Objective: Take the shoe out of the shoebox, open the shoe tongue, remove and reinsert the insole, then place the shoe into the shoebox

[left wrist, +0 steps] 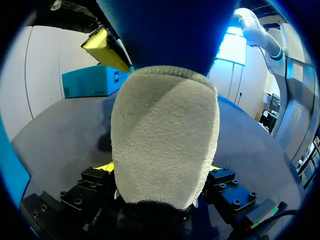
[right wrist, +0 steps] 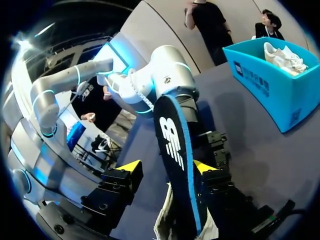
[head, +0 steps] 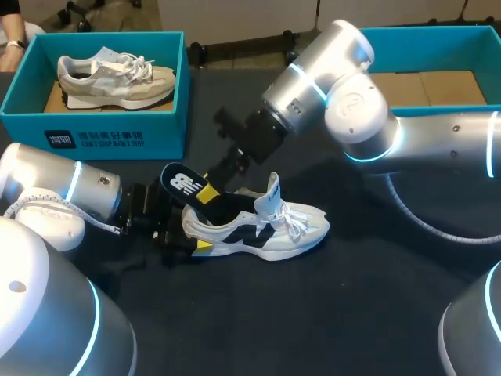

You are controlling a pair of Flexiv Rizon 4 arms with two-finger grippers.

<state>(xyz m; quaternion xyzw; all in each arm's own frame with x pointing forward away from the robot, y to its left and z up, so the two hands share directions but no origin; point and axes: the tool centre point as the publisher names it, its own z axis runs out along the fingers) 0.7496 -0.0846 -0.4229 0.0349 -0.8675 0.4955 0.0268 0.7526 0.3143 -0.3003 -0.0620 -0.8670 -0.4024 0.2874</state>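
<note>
Left box [head: 102, 125] held a beige shoe [head: 117, 78]. Right box [head: 423, 35] showed its cardboard floor. White shoe [head: 266, 227] lay on the table outside both, left gripper [head: 188, 236] clamped on its heel. Insole [head: 184, 186] stuck up out of it at right gripper [head: 215, 184]; couldn't tell its grip.

A white and navy shoe [head: 266, 227] lies on its sole on the dark counter [head: 329, 313], the left tool [head: 182, 235] clamped on its heel. A navy insole [head: 186, 186] sticks up from the heel opening, meeting the right tool [head: 213, 188]. Behind stands a teal shoebox [head: 102, 117] holding a beige shoe [head: 117, 78].
</note>
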